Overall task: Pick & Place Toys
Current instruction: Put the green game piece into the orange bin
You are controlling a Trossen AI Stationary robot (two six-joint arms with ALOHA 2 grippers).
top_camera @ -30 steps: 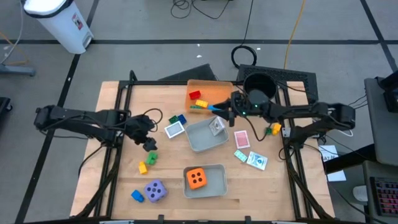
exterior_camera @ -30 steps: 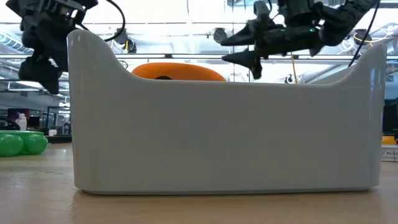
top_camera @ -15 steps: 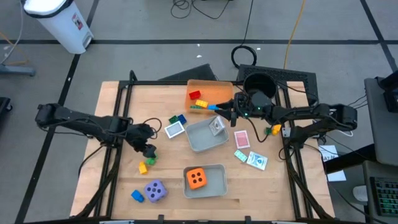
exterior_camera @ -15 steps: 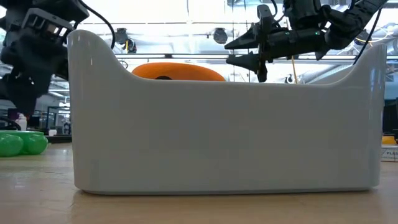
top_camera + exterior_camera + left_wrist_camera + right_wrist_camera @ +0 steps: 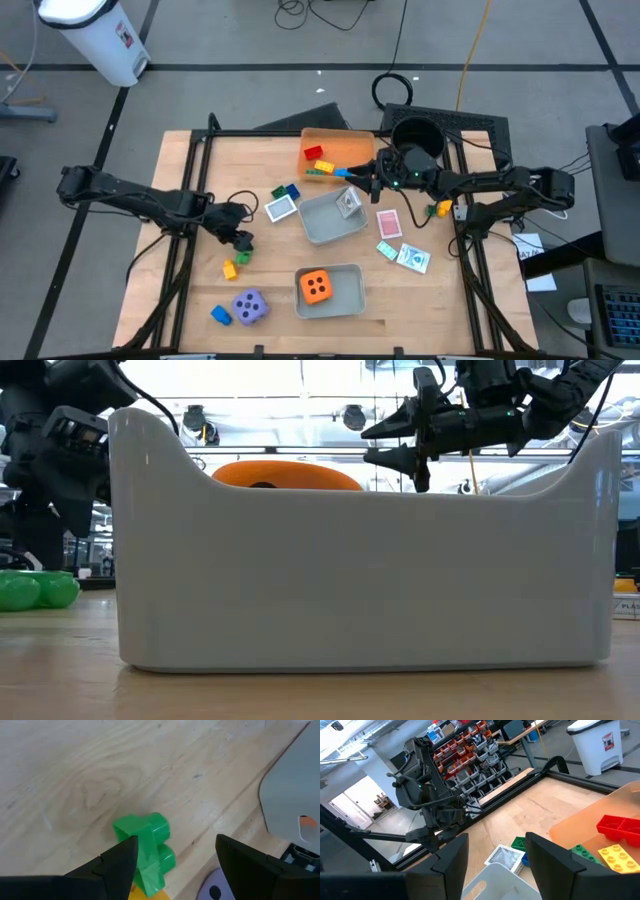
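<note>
Left gripper (image 5: pixel 240 241) low over the table (image 5: pixel 180 290), jaws apart and empty, just above a green brick (image 5: pixel 146 845) at the near left. Right gripper (image 5: pixel 362 184) spread, empty, raised beside the orange tray (image 5: pixel 340 135).

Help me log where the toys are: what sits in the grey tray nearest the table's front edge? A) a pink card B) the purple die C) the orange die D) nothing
C: in the high view the orange die lies inside the grey tray, while the purple die rests on the bare wood beside it.
</note>
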